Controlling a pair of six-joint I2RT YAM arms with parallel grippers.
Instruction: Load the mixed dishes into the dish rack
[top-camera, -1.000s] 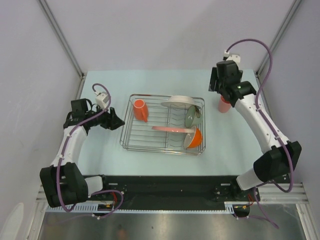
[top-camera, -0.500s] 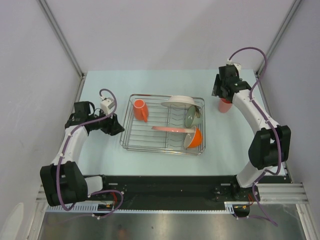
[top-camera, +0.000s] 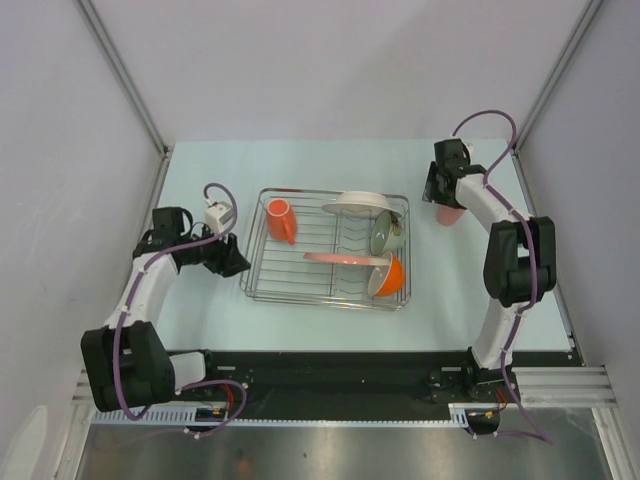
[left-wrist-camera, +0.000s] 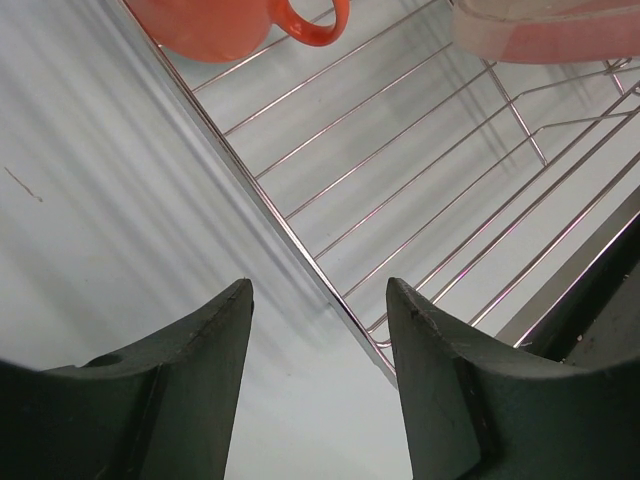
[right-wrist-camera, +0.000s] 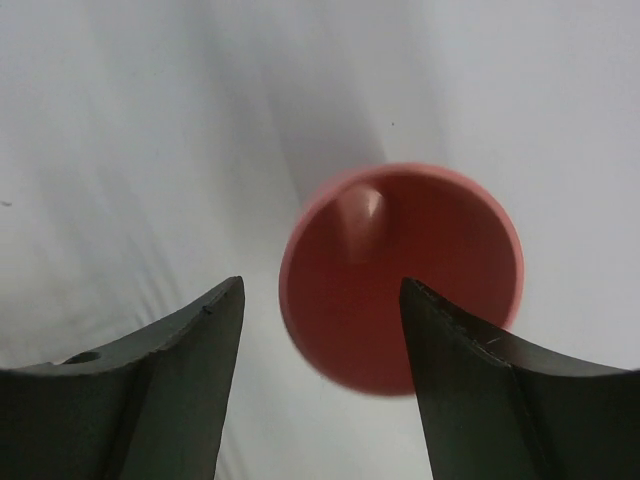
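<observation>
The dish rack (top-camera: 262, 272) stands mid-table. It holds the orange handled mug (top-camera: 281, 219), the white plate (top-camera: 356, 204), the grey-green bowl (top-camera: 384, 233), the salmon-pink plate (top-camera: 345, 258) and the orange bowl (top-camera: 388, 276). The salmon-pink handleless cup (top-camera: 449, 212) stands upright on the table to the right of the rack. My right gripper (top-camera: 443, 197) is open just above it. In the right wrist view the cup's mouth (right-wrist-camera: 400, 275) lies ahead of the right gripper (right-wrist-camera: 320, 282), nearer the right finger. My left gripper (top-camera: 237, 262) is open and empty by the rack's left side.
In the left wrist view the left gripper (left-wrist-camera: 318, 283) hovers over the rack's rim wire (left-wrist-camera: 250, 178), with the mug (left-wrist-camera: 230, 20) and the pink plate (left-wrist-camera: 550, 30) beyond. Grey walls enclose the table on three sides.
My right arm has folded back and its gripper has come down over the pink cup. My left gripper has shifted slightly nearer along the rack's left side.
</observation>
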